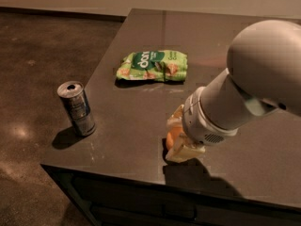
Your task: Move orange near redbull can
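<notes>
The orange [172, 136] shows only as a small sliver between my pale fingers, low on the dark table near its front edge. My gripper [176, 134] sits around it, with one finger [175, 117] behind and one [181, 153] in front; my big grey arm hides most of the fruit. The redbull can [76, 108] stands upright near the table's front left corner, well to the left of the orange and apart from it.
A green snack bag [151, 65] lies flat further back on the dark table [141, 121]. The table's left edge and front edge run close to the can. A brown floor [37, 55] lies to the left.
</notes>
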Robot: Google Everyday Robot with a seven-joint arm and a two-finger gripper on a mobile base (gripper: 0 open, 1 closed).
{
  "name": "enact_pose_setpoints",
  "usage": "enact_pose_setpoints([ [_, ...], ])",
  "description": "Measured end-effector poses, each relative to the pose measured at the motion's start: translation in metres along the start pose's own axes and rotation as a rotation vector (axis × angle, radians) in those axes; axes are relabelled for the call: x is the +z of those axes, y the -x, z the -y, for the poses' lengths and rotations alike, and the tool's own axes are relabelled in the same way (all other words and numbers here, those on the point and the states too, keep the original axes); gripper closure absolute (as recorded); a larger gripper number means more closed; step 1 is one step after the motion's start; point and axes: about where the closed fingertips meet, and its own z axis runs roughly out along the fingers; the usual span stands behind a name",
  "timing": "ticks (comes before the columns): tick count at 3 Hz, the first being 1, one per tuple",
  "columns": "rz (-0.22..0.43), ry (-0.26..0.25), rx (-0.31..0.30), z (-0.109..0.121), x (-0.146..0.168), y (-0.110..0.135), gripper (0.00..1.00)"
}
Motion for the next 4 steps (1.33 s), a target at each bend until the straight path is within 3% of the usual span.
enact_pose_setpoints([
  [1, 0.004, -0.007, 0.002, 0.01, -0.006, 0.005, 0.88],
  [2, 0.024, -0.004, 0.023, 0.018, -0.016, 0.022, 1.0],
  [3, 0.028, -0.003, 0.024, 0.018, -0.016, 0.023, 1.0],
  [4, 0.064, -0.013, 0.011, 0.027, -0.015, 0.045, 1.0],
])
